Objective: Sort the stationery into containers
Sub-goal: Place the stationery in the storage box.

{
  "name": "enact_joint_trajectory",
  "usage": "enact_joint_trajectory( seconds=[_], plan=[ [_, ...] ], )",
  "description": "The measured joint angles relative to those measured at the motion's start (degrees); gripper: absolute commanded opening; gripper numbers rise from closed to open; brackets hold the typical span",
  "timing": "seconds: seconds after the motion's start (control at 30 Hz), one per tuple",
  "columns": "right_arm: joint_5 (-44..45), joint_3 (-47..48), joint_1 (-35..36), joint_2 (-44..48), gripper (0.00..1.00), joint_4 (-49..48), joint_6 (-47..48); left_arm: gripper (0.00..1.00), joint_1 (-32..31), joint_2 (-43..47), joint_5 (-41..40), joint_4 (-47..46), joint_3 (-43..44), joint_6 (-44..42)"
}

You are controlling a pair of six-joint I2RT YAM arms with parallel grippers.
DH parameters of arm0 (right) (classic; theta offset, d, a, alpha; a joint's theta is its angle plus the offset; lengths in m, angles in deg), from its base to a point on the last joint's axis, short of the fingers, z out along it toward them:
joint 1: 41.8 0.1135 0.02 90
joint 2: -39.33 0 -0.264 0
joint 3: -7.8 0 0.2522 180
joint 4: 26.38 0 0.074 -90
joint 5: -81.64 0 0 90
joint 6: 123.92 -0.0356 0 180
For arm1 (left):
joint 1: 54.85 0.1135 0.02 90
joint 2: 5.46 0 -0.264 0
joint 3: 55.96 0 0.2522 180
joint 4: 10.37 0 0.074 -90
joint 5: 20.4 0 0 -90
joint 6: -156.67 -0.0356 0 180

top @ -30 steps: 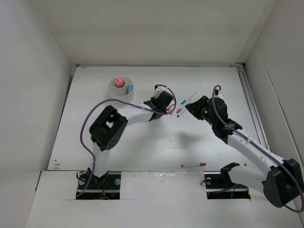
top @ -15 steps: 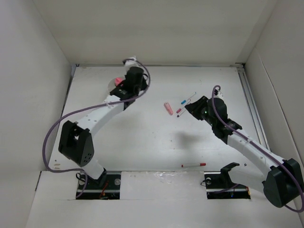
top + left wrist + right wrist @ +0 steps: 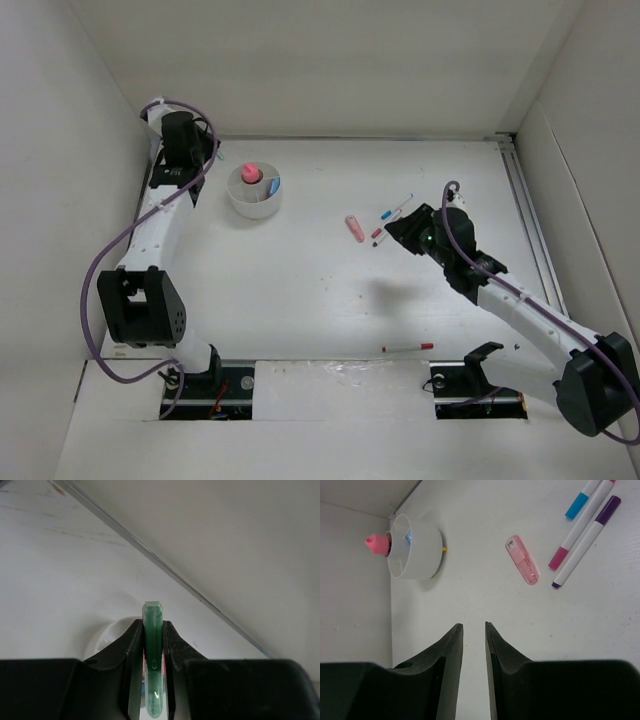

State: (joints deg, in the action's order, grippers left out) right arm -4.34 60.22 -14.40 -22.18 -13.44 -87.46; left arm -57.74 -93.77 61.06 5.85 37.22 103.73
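Lab test cell: plain white walls (image 3: 330, 60) boxing in table (image 3: 300, 300)

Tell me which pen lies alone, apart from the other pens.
The red-capped pen, lying by itself near the right arm's base; the other three pens lie grouped beside the pink translucent item.

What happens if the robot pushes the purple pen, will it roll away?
Probably: the purple pen looks round and slim, lying flat on the smooth table. Pushed sideways it would likely bump the pink-capped pen right beside it. It looks stiff and light, so it shouldn't bend.
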Motion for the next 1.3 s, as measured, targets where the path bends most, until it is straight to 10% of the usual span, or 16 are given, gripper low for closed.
enact_joint_trajectory(
  seconds=[1.3],
  plan=[
    [0.55,1.05,0.83,-2.08,0.3,-0.02,0.02,0.04,-1.27,-22.99,-13.03,-5.57,4.02,-2.34]
  ],
)
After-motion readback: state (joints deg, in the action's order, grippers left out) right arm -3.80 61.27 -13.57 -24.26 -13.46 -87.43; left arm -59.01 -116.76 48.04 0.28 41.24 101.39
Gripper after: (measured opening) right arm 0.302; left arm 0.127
